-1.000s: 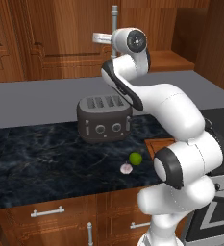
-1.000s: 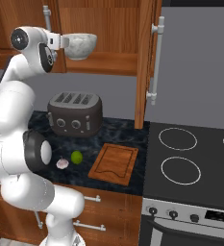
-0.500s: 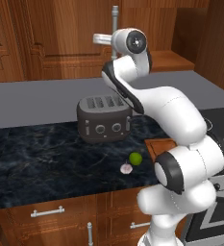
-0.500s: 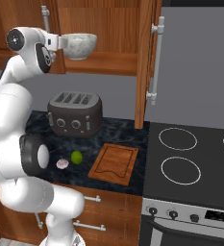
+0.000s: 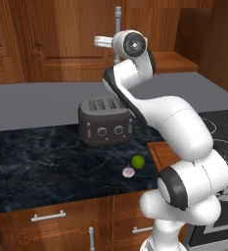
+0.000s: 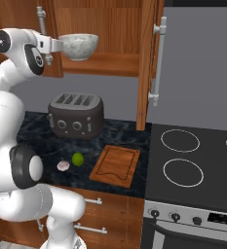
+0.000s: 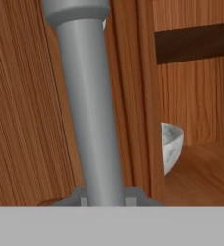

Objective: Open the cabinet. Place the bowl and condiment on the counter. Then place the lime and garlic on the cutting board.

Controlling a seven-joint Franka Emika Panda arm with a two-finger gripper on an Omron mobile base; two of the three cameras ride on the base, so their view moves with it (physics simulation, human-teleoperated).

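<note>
The cabinet (image 6: 103, 29) stands with its right door (image 6: 146, 58) swung wide. My gripper (image 6: 49, 46) is shut on the long silver handle (image 7: 84, 96) of the left door, high above the counter (image 5: 47, 166). The marbled bowl (image 6: 78, 45) sits on the cabinet shelf just right of my hand and shows past the door edge as bowl (image 7: 171, 144) in the hand view. The lime (image 6: 77, 159) and garlic (image 6: 63, 165) lie side by side on the counter, left of the cutting board (image 6: 116, 165). The condiment is hidden.
A dark toaster (image 6: 76, 115) stands on the counter below the cabinet, behind the lime. The black stovetop (image 6: 193, 160) lies to the right of the board. Drawers with short handles (image 5: 47, 215) run under the counter's front edge.
My hand has drifted slightly to the left with the handle in it, bringing the left door a little further out. Bowl, lime and garlic have not moved.
</note>
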